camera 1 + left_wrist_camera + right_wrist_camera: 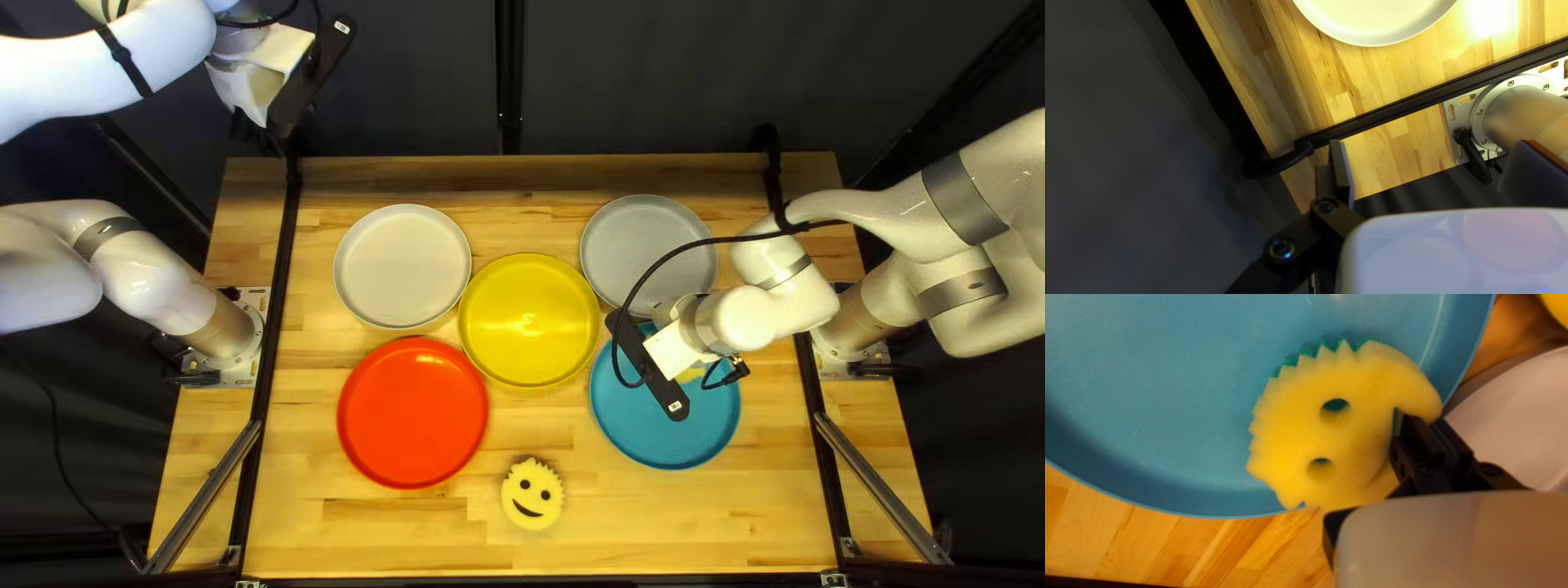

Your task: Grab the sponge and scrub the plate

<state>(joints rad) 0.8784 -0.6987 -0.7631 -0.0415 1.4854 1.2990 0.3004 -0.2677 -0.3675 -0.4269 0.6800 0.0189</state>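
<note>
Over the blue plate [664, 433], my right gripper [653, 365] hangs pointing down, with a bit of yellow sponge [691, 374] showing beside it. In the right wrist view my right gripper [1366, 482] is shut on the yellow sponge [1301, 424], which bends around one finger. Green shows along its jagged edge, and it lies over the blue plate [1181, 392] near the rim; contact with the plate is hard to tell. My left gripper [305, 82] is raised beyond the table's far left corner. Seen from its wrist, my left gripper [1434, 174] is open and holds nothing.
A second, smiling sponge [532, 493] lies near the table's front edge. White [402, 267], yellow [529, 321], red [413, 413] and grey [642, 245] plates lie around the blue one. A black cable [697, 248] loops over my right gripper.
</note>
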